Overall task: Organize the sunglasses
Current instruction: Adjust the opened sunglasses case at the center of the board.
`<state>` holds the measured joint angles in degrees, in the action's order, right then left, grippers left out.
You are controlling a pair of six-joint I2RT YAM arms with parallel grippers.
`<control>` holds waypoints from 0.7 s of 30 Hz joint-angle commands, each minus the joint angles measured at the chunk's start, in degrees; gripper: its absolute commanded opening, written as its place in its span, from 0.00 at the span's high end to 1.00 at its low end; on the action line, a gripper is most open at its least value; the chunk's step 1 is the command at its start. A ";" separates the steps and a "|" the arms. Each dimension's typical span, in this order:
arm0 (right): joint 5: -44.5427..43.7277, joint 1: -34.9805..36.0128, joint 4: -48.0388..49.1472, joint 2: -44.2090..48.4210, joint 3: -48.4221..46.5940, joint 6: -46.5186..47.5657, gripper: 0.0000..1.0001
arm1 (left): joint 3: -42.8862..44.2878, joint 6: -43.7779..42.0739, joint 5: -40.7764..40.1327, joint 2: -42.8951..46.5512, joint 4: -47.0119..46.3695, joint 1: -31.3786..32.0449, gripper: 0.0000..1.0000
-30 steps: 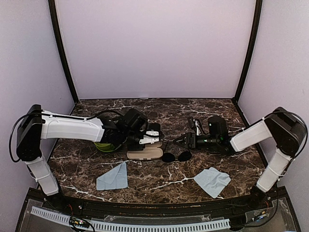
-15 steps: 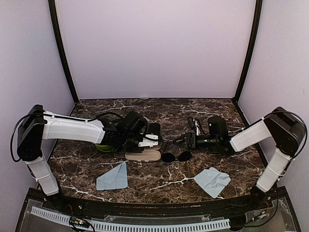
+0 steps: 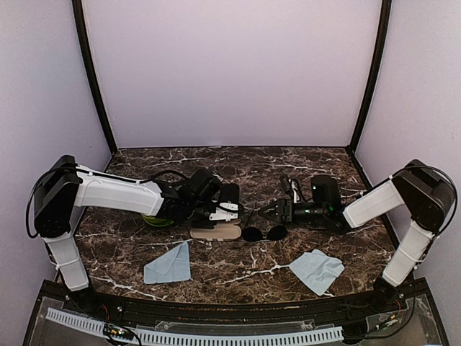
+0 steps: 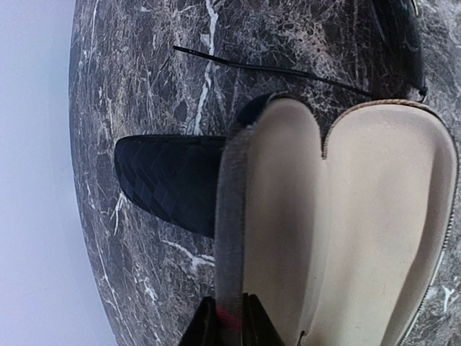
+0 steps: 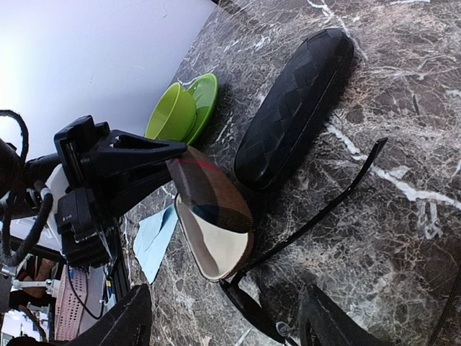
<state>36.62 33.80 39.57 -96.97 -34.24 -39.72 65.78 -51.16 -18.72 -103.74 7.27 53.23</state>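
Jaws of the left gripper (image 3: 225,213), from above, pinch the lid of the brown-striped oblong case with beige lining (image 3: 216,231), holding it open; the right gripper (image 3: 272,211) is spread near the round dark-lensed wire sunglasses (image 3: 263,233) (just beside the case); left wrist: fingers (image 4: 204,328) clamp the lid edge; right wrist: frame lies ahead; next, I judge, grasp it gently.

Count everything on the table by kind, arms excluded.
Cases: 2 (open striped case, closed black case)
Light blue cloths: 2 (left cloth, right cloth)
Sunglasses: 1 pair clearly in view
Green cup: 1
Green saucer: 1
Total: 7
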 commanded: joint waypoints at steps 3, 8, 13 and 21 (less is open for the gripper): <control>0.84 0.21 3.43 -0.77 0.76 -0.70 0.30 | -0.39 -0.45 -1.84 -0.05 -2.88 -0.65 0.81; 1.03 0.17 3.90 -0.94 0.96 -1.03 0.30 | -0.27 -0.15 -1.83 0.88 -2.89 -0.85 0.73; 1.24 0.20 4.29 -0.74 1.23 -1.40 0.30 | 0.34 1.50 -1.76 2.16 -1.22 -0.76 0.67; -0.68 0.17 -3.23 2.56 -0.58 2.90 0.30 | 1.06 10.02 0.51 6.78 4.66 -0.61 0.61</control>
<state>37.21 33.80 39.92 -96.99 -33.52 -40.10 65.80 -47.03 -20.03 -102.43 7.81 52.64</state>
